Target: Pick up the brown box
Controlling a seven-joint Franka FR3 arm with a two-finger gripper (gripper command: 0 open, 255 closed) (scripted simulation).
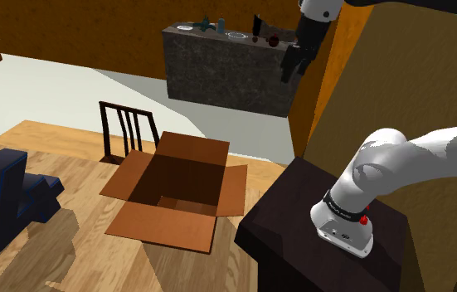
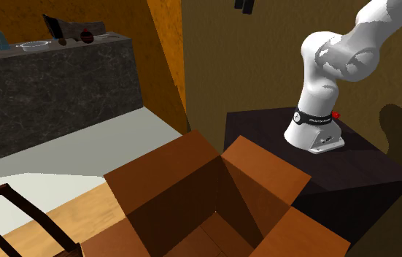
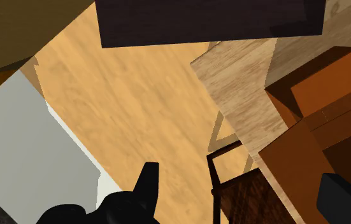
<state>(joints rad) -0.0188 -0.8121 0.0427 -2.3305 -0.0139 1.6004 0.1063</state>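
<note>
Around the claw (image 1: 289, 65) stand brown walls (image 1: 52, 25) over a floor (image 1: 69, 83) that is part pale and part wood. Far beyond the claw there is a dark counter (image 1: 218, 66) with small items along its top. The wooden table (image 1: 69, 257) is the working surface, and it sits well below the claw, as does the dark stand (image 1: 293, 207). The box (image 1: 172, 187) rests on that table, brown, mouth up and all four flaps splayed outward. This is what my next move turns on: the box lies far beneath the claw and off to one side, out past one finger in the wrist view, so I judge I need a sideways carry toward the table and then a long descent. Its mouth looks close to square, so I cannot name a long axis, and a wall or a flap is probably the only thing thin enough to pinch. A dark chair (image 1: 125, 128) stands at the table edge, almost directly under the claw, between it and the box. A blue object (image 1: 2, 199) sits on the table well beyond the box. The fingers (image 3: 147, 184) stand wide apart with nothing between them.
</note>
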